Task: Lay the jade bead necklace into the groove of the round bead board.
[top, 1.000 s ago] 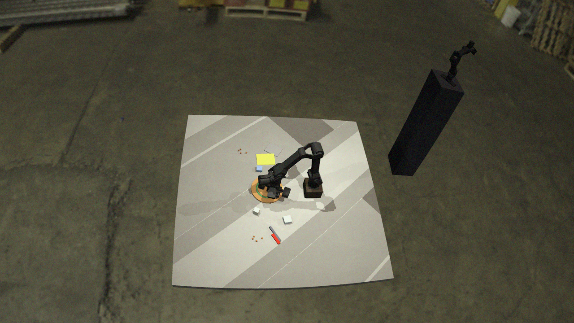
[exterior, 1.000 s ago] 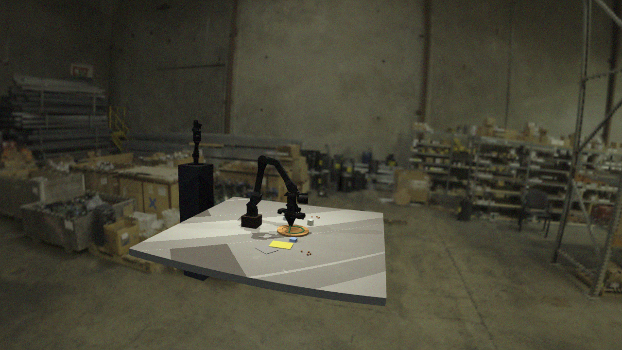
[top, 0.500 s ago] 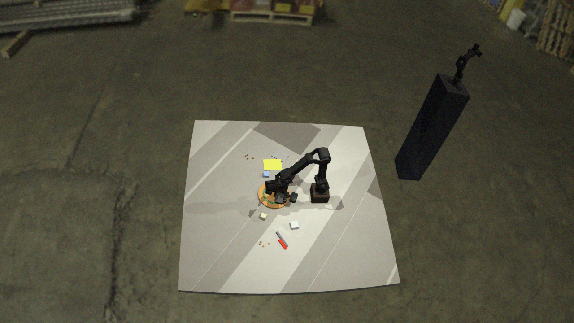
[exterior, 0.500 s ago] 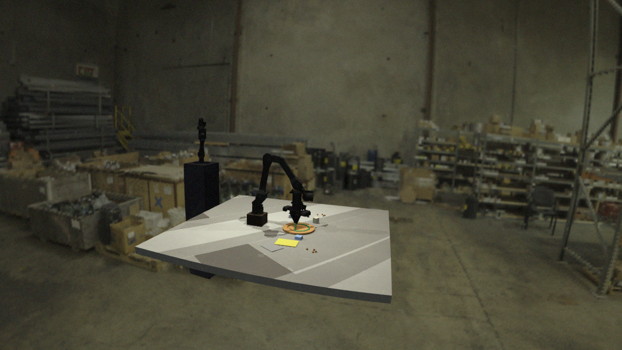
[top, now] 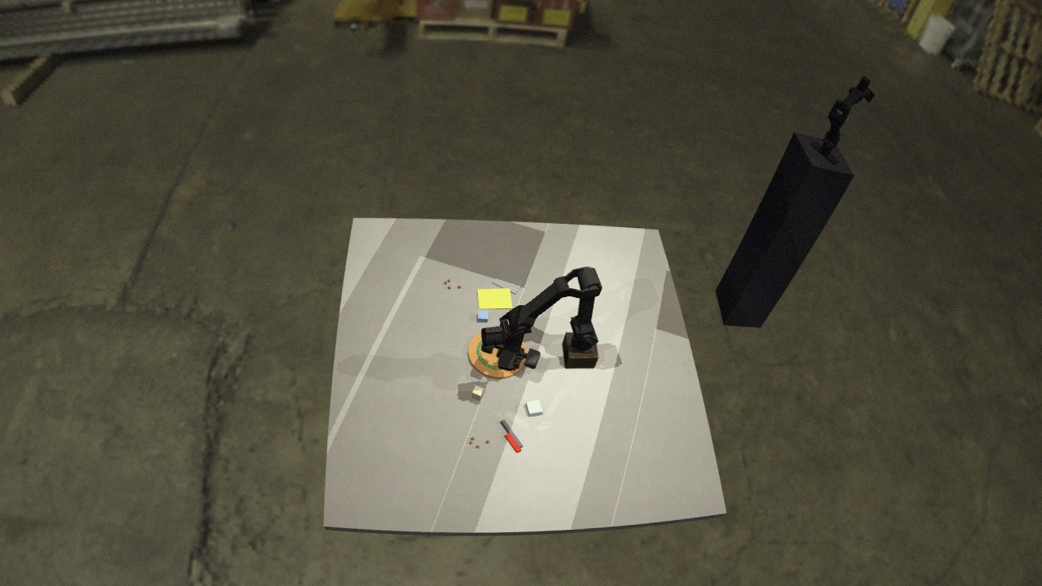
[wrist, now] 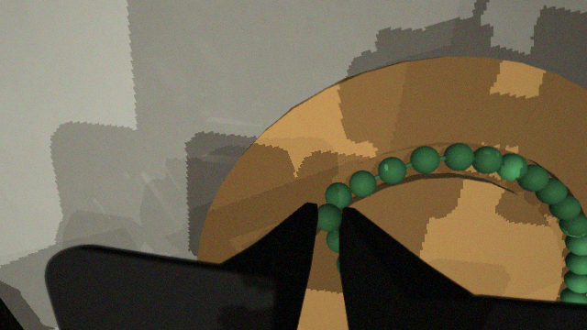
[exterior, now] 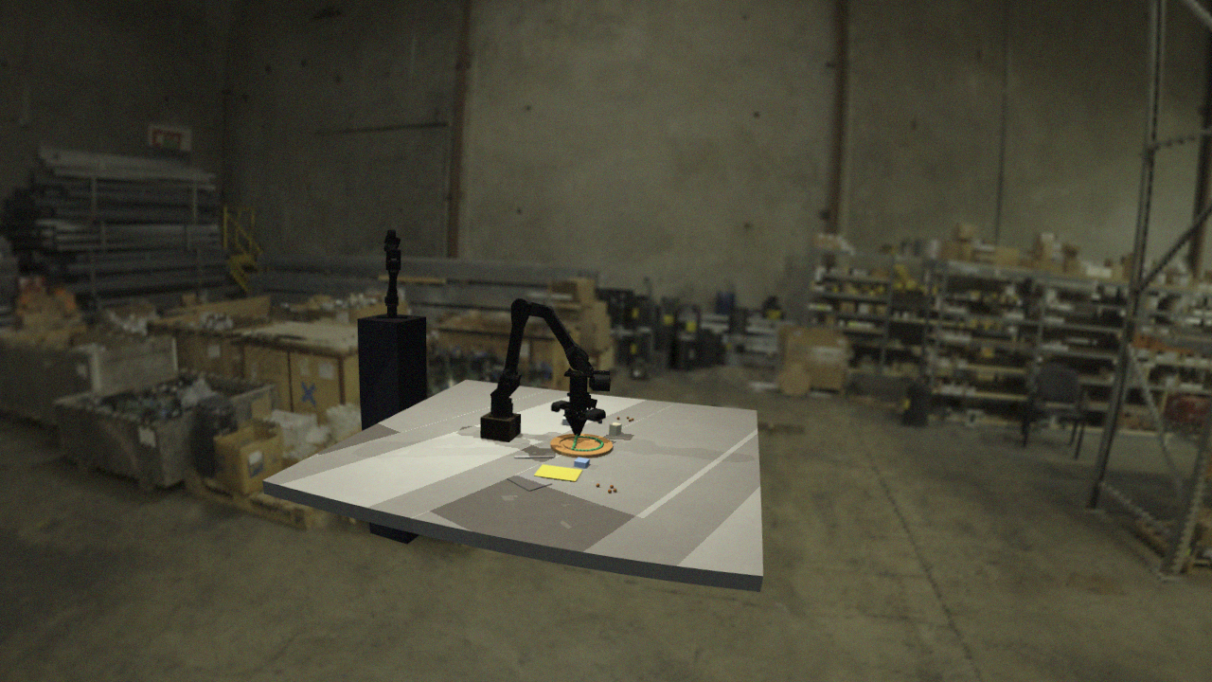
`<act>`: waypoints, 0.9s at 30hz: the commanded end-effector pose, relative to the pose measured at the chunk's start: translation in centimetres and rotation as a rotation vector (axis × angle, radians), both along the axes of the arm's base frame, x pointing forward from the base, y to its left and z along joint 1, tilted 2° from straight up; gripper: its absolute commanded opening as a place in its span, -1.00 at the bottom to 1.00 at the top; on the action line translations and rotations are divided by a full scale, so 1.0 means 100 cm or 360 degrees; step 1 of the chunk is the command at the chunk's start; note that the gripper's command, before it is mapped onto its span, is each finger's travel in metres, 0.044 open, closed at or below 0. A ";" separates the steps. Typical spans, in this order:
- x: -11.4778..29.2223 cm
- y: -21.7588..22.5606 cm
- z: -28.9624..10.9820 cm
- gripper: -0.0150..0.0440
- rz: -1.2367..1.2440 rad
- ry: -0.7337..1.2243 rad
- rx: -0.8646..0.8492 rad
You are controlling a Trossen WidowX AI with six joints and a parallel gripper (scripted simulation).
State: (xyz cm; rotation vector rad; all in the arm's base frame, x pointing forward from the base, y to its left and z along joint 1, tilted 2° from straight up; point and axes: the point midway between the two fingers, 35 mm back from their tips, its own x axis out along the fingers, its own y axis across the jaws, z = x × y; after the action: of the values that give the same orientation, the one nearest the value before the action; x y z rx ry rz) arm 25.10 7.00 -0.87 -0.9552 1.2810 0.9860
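Observation:
The jade bead necklace (wrist: 459, 157) (exterior: 584, 442) is a string of green beads. It curves along the groove of the round wooden bead board (wrist: 413, 105) (top: 477, 362) (exterior: 565, 444). My gripper (wrist: 327, 216) (top: 507, 356) (exterior: 576, 430) stands low over the board and is shut on one bead at the near left of the arc. From that bead the string runs up and to the right along the groove, and another stretch hangs down behind the fingers. In the top view the arm hides most of the board.
On the table lie a yellow card (top: 494, 298) (exterior: 557, 472), a small blue block (top: 483, 315), a beige cube (top: 477, 392), a white cube (top: 534, 407), a red-handled tool (top: 512, 436) and loose brown beads (top: 451, 284). A dark pillar (top: 783, 229) stands off the table.

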 end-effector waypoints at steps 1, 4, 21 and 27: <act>-0.003 0.000 -0.005 -0.49 -0.0002 0.0018 -0.0004; -0.003 0.000 -0.005 -0.49 -0.0002 0.0018 -0.0004; -0.002 0.000 -0.001 1.00 0.0002 0.0012 -0.0003; -0.002 0.000 0.005 1.00 -0.0002 0.0018 -0.0004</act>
State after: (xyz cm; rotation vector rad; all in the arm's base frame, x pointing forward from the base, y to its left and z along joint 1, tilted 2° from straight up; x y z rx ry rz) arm 24.73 6.96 -0.67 -0.9532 1.2952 0.9936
